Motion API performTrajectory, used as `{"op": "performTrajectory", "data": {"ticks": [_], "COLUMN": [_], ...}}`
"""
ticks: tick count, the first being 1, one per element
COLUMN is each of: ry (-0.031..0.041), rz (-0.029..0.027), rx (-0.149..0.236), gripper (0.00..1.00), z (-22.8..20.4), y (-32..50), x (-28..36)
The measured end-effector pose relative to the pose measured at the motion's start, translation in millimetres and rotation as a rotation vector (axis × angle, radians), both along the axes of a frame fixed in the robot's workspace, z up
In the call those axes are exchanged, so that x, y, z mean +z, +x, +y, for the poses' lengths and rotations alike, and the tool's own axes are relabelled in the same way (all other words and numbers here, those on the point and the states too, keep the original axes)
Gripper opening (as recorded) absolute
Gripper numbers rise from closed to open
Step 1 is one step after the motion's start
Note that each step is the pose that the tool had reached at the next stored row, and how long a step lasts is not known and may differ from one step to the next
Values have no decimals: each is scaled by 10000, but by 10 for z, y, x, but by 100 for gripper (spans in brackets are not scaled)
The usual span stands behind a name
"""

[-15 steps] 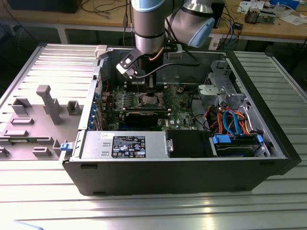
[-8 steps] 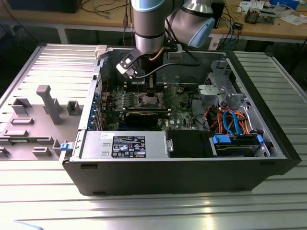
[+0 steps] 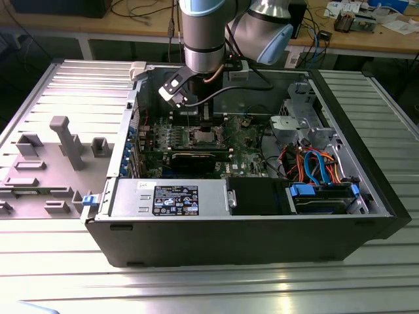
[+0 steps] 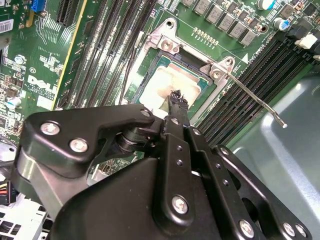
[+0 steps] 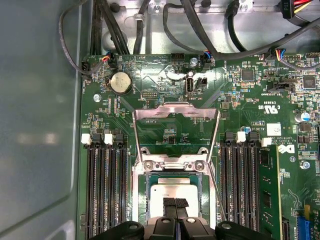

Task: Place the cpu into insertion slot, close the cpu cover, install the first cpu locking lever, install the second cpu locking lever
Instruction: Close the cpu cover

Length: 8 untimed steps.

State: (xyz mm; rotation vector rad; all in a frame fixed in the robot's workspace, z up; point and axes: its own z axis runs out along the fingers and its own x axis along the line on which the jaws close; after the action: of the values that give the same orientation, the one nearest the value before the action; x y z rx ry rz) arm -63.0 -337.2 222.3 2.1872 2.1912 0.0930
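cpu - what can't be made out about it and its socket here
- First wrist view: the gripper covers part of the cpu, so whether it sits flat in the insertion slot is hidden.
- Same view: how far the open cpu cover tilts back is unclear.
- Second wrist view: the gripper hides one side of the slot.
- Exterior view: cpu too small to judge.

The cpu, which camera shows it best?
Second wrist view: the cpu sits in the insertion slot, most of its top showing. First wrist view: the pincer hides one edge. Exterior view: a distant grey square.
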Motion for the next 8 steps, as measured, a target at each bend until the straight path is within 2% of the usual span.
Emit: {"op": "performTrajectory", "data": {"ticks": [2, 8], "ry": [-1, -2], "rz": [172, 328], "rx": [-1, -3], "gripper": [11, 11], "z": [0, 0], "y": [48, 99], "x": [1, 0]}}
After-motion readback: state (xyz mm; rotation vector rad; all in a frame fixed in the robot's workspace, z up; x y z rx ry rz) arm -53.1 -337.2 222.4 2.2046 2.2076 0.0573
